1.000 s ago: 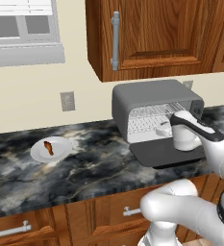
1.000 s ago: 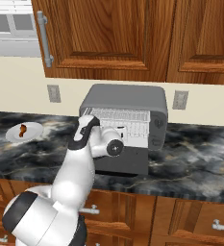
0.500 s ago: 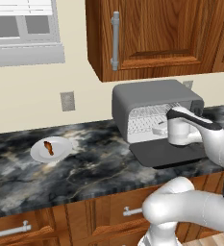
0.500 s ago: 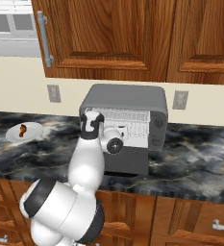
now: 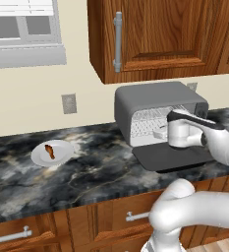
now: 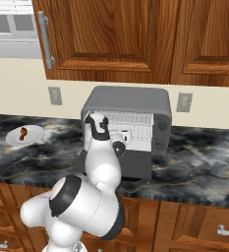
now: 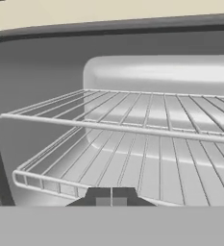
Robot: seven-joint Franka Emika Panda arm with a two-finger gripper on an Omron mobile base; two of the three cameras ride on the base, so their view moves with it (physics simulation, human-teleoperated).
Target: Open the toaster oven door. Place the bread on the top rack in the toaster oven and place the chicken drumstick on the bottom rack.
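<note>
Wire top rack [image 7: 147, 113] & bottom rack [image 7: 132, 168] bare; gripper [image 7: 111, 198] pinched together; drumstick [image 5: 49, 151] on plate [image 5: 62, 156].

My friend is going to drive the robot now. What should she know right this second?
Gripper: shut, holding nothing, just in front of the open toaster oven.
Toaster oven door: already folded down flat on the counter.
Top rack and bottom rack: both bare.
Chicken drumstick: on the white plate, off to the left on the counter.
Bread: I can't spot it in these pictures.
Done: the door is open.
Left: find the bread and put it on the top rack, then move the drumstick to the bottom rack.
</note>
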